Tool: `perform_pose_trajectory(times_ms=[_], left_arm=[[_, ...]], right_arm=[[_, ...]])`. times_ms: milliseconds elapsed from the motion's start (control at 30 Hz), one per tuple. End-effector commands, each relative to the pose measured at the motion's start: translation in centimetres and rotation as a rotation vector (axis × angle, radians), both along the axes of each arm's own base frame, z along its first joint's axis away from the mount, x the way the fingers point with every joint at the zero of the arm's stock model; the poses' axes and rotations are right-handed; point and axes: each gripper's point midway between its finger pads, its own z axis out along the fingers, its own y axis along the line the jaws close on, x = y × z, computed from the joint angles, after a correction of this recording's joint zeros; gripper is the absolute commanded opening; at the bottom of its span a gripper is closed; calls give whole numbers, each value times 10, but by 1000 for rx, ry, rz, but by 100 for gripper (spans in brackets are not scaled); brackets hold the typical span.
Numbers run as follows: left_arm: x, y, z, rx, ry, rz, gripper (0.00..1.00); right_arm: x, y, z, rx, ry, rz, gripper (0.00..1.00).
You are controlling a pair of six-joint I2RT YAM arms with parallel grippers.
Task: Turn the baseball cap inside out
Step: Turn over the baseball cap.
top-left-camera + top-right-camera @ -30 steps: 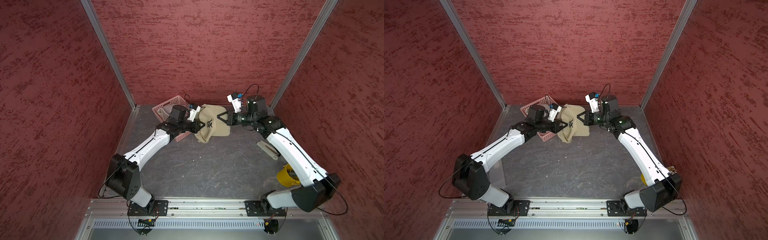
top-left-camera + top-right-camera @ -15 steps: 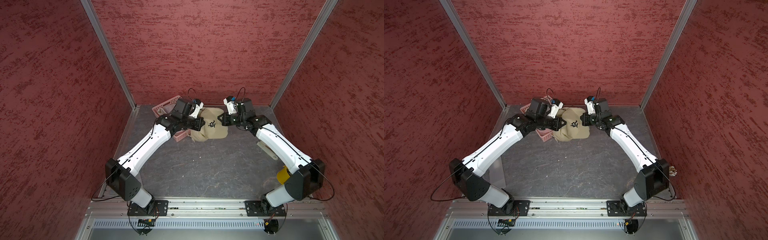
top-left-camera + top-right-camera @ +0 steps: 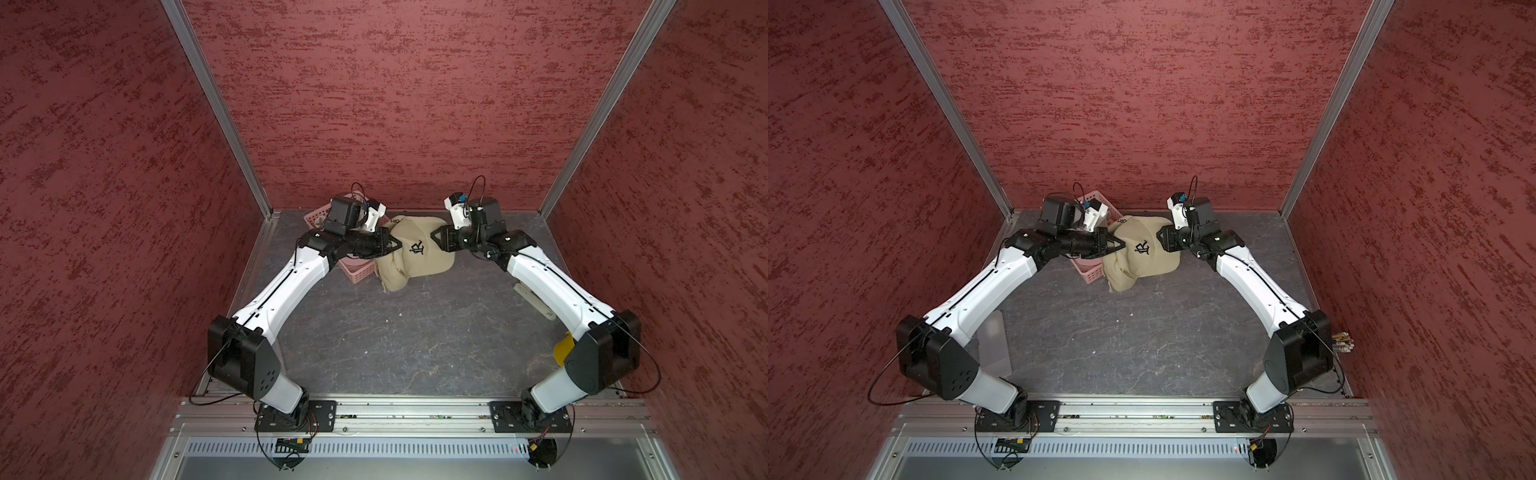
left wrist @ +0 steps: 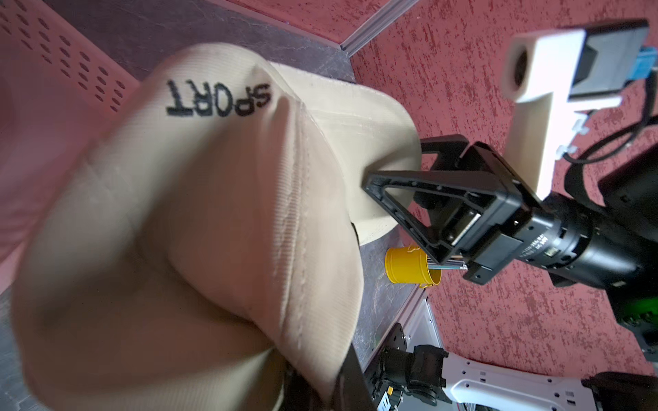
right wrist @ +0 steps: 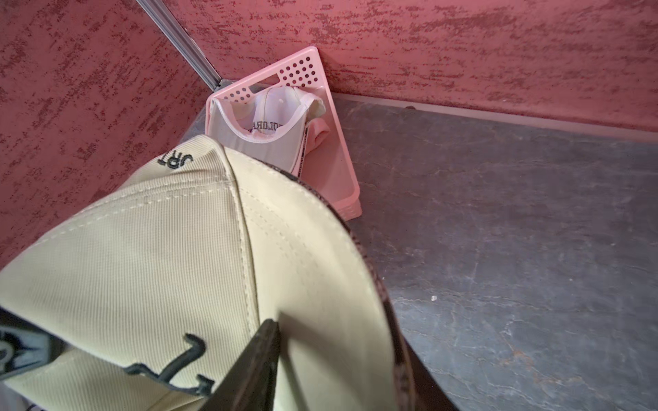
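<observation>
The beige baseball cap [image 3: 415, 253] [image 3: 1142, 253] with a black logo hangs between both arms near the back wall, its crumpled crown sagging toward the table. My left gripper [image 3: 395, 245] [image 3: 1121, 244] is shut on the cap's crown fabric [image 4: 178, 213], pinched at the edge. My right gripper [image 3: 434, 237] [image 4: 395, 167] stands open, its jaws apart on either side of the brim [image 5: 320, 284]. "SPORT" lettering shows on the cap's side in the left wrist view.
A pink basket [image 3: 357, 270] [image 5: 338, 160] holding a white cap [image 5: 277, 110] sits in the back left corner, right beside the beige cap. A yellow cup [image 3: 563, 351] [image 4: 409, 265] and a flat beige piece [image 3: 534, 301] lie at the right.
The right gripper's jaws have parted around the brim, where they were shut on it. The left gripper rose a little and the right one sank, and both arms are still moving; the left grip is unchanged.
</observation>
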Motion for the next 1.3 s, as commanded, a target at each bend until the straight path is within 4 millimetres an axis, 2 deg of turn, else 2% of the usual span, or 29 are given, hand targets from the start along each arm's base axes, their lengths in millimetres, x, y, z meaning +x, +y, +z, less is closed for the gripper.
perform_pose_trajectory(times_ms=[0,67,133,233,367,467,600,800,1100,1167,1200,1267], left_arm=[[9,14,36,-24,-64,106,0],[16,15,34,-21,-33,143,0],[19,12,32,-5,-15,155,0],[23,2,33,13,-2,151,0],[27,-7,36,35,0,150,0],[27,-14,35,45,1,141,0],[25,-20,36,49,-6,134,0],[24,-21,34,63,-12,143,0],[23,-20,35,47,-21,151,0],[22,-20,34,45,-20,151,0],[23,-20,33,43,-18,152,0],[22,-22,31,38,-13,142,0]], right_arm=[[-12,-33,26,-85,-138,-58,55],[-29,-24,42,-70,-221,-5,57],[-43,-11,51,-71,-289,47,61],[-60,11,55,-90,-394,122,63],[-79,46,53,-52,-433,257,58],[-78,64,51,-27,-447,276,57],[-65,67,51,-2,-456,222,59],[-68,82,49,57,-433,282,61],[-61,97,26,42,-365,302,62],[-61,98,27,50,-360,306,62],[-57,102,17,43,-339,310,62],[-56,104,15,52,-331,310,58]])
